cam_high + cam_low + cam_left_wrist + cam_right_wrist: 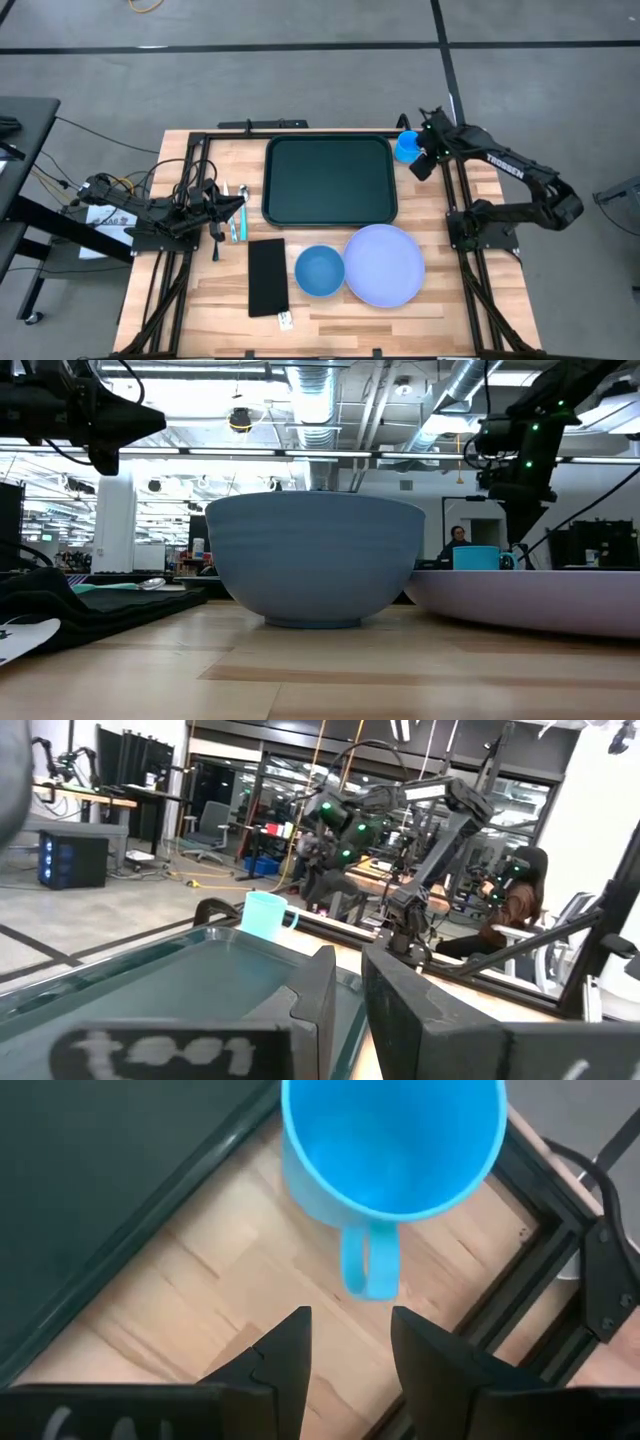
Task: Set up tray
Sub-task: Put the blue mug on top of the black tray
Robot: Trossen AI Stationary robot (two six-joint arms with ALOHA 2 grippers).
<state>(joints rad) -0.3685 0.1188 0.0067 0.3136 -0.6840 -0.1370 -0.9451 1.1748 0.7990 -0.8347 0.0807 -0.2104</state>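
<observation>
Tray (330,180) bare; blue mug (406,147) just beside.

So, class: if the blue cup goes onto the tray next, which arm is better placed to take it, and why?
The right arm, most likely. Its pincer is open just above the blue cup, lined up with the handle, beside the tray. The left pincer sits across the tray, by the cutlery.

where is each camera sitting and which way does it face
High: overhead, straight down on tray, both arms showing.
Low: table height, level past the bowl into the room; arms overhead.
Left wrist: across the tray toward the blue cup; own fingers below.
Right wrist: down on the cup; right gripper open.
All four share the cup.
</observation>
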